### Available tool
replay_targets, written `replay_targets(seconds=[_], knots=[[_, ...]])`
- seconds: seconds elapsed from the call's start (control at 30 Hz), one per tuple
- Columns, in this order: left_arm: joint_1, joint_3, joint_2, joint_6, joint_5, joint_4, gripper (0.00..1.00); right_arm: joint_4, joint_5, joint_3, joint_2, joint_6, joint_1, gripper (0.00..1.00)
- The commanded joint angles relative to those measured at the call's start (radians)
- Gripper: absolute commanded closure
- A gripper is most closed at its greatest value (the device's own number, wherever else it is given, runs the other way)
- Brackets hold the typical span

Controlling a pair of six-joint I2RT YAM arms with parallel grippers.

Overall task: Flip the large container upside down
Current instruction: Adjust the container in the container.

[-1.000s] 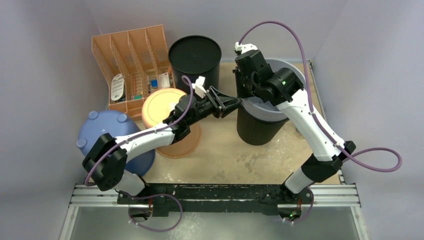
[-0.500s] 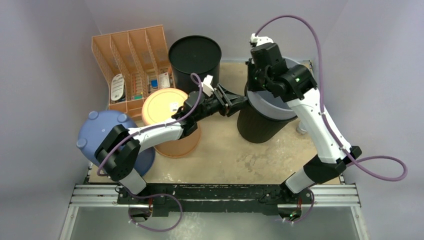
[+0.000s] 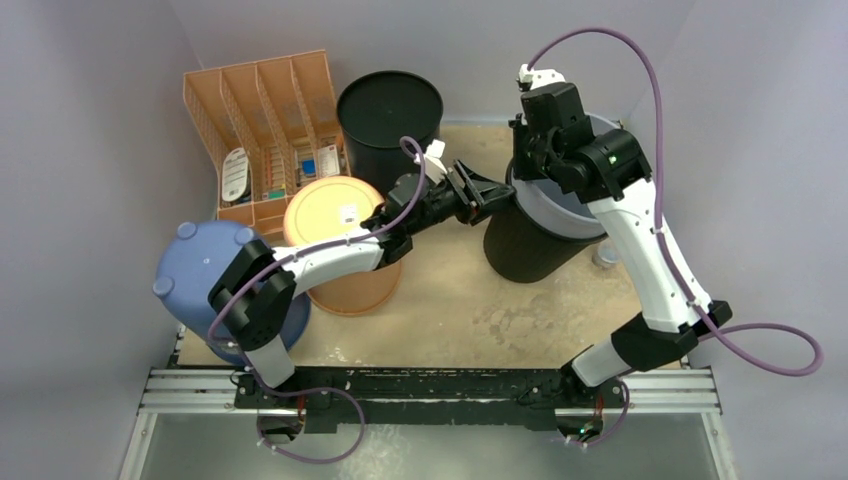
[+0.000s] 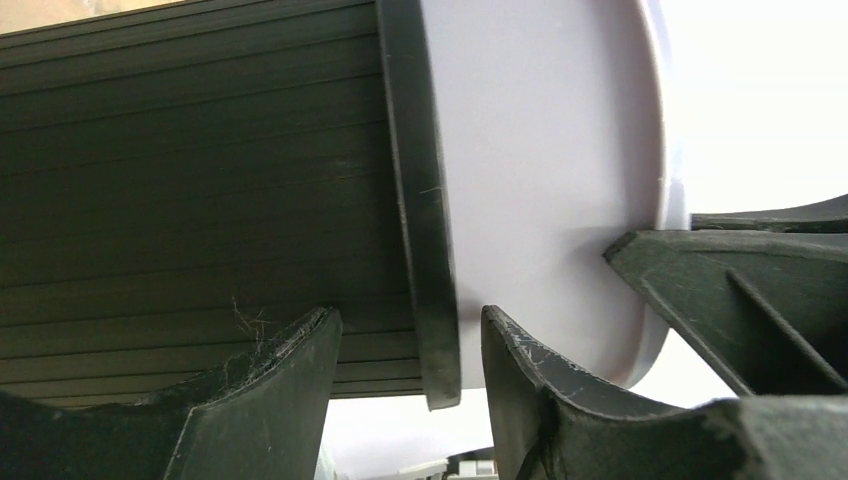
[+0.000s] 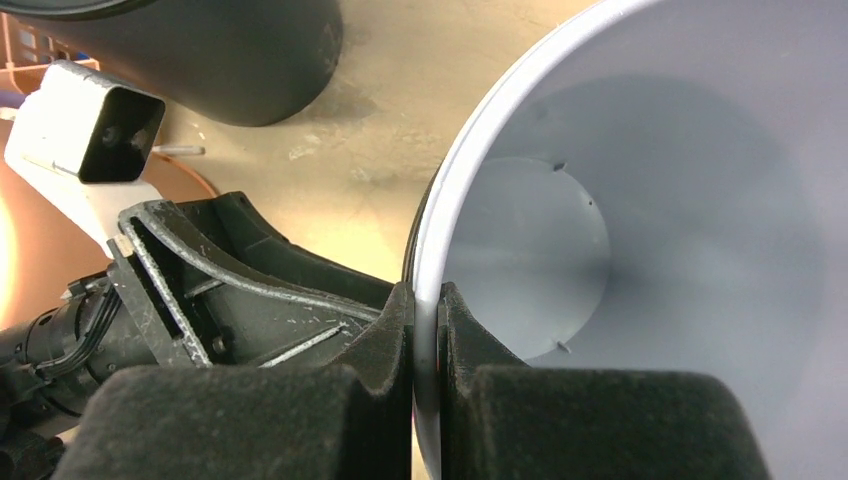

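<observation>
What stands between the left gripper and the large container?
Nothing visible. The left gripper's open fingers straddle the large container's black rim, while the right gripper is shut on the pale inner liner's edge close beside them.

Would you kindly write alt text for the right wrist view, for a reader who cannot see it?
The right gripper is shut on the pale rim of the large container, whose grey inside fills the right half. The left gripper sits just outside it, to the left.
</observation>
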Motion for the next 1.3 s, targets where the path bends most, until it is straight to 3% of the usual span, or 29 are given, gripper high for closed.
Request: replay_targets(seconds=[0.0,0.13,0.33,0.5,0.67,0.9,1.0,1.1,1.27], knots=[[-0.019,0.031,0.013,0.031,-0.061,0.067,0.45,0.008,0.073,0.058,0.003,-0.053,0.004,1.00],[-0.025,0.036,0.043,0.051,-0.043,0.112,0.46,0.005,0.134,0.101,0.024,-0.087,0.004,1.00],[-0.027,0.034,0.106,-0.033,0.002,0.224,0.52,0.021,0.139,0.071,0.034,-0.086,0.004,1.00],[-0.028,0.110,0.105,0.017,-0.010,0.103,0.53,0.025,0.150,0.050,0.025,-0.094,0.006,1.00],[-0.031,0.188,0.164,-0.002,0.043,0.050,0.67,0.044,0.149,0.030,0.014,-0.092,0.008,1.00],[-0.037,0.214,0.186,-0.021,0.038,0.015,0.78,0.063,0.136,-0.003,0.004,-0.095,0.008,1.00],[-0.040,0.222,0.196,-0.024,0.043,0.011,0.78,0.073,0.128,-0.008,0.002,-0.099,0.008,1.00],[-0.047,0.234,0.211,-0.024,0.060,0.013,0.69,0.082,0.117,-0.009,0.000,-0.099,0.008,1.00],[-0.053,0.239,0.226,-0.041,0.059,0.028,0.73,0.100,0.096,-0.014,-0.008,-0.093,0.007,1.00]])
